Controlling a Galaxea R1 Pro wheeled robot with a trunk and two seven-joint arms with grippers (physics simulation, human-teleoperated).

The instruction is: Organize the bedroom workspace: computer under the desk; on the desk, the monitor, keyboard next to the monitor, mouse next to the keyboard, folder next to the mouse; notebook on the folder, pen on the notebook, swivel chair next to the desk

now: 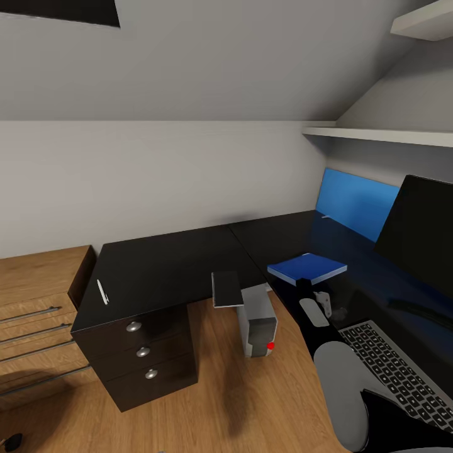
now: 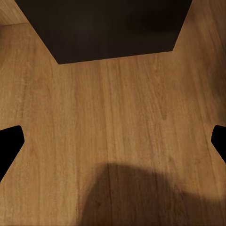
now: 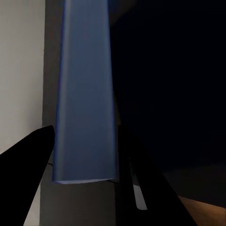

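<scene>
Folder (image 1: 307, 267) lies on the black surface (image 1: 163, 261), at 2 o'clock from the computer (image 1: 258, 327) in the head view. The right pincer (image 1: 313, 290) meets the folder's near edge. In the right wrist view its 2 dark fingers (image 3: 28, 169) sit against either face of the blue sheet, so it is grasping the folder.

Beyond the folder, at 1 o'clock, a blue wall panel (image 1: 355, 202) stands at the back of the surface. The monitor (image 1: 418, 236) stands at 3 o'clock from the folder, and the keyboard (image 1: 393, 368) lies at 5 o'clock from it, beside the right arm.

The computer stands on the wooden floor (image 1: 207, 402) just beside the inner corner of the L. A flat grey rectangle (image 1: 226, 288) shows at the surface's edge just above it; what it is, I cannot tell.

A white pen (image 1: 102, 292) lies at 9 o'clock from the computer, above 3 drawers with round silver knobs (image 1: 143, 352). A light-wood drawer unit (image 1: 31, 314) stands further out at 9 o'clock.

The left pincer (image 2: 113, 141) hangs released over bare floor, its fingers spread wide, with a dark cabinet side (image 2: 108, 28) ahead of it.
</scene>
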